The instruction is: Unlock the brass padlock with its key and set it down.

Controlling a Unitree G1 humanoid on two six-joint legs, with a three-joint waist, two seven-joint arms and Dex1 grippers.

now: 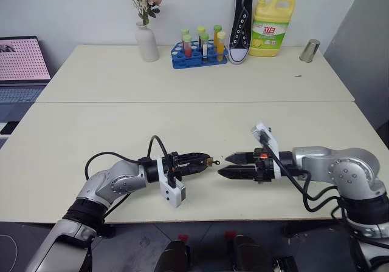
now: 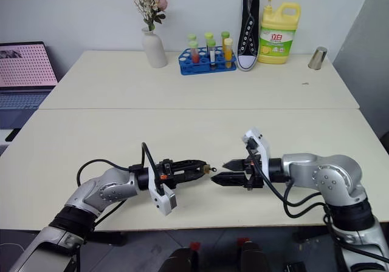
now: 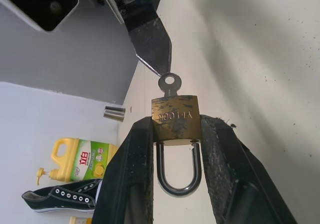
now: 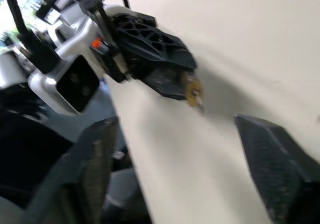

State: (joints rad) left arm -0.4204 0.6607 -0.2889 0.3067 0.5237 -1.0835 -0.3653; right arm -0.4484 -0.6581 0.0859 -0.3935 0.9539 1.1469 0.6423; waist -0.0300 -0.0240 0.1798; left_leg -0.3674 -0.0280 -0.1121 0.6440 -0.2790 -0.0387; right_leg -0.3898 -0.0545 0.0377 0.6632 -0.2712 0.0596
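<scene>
Bright, even indoor light with soft shadows; head views sharp, right wrist view smeared by blur.

Two cream tables [image 1: 121, 78] stand edge to edge. Along the far edge, from left to right: a white vase of dried flowers [image 1: 146, 41], a blue rack of coloured tubes [image 1: 197, 52], a black sneaker [image 1: 240, 23] upright against the wall, a yellow detergent jug [image 1: 271, 26], a metal cup [image 1: 310, 50]. A laptop [image 1: 21, 65] sits far left.
</scene>
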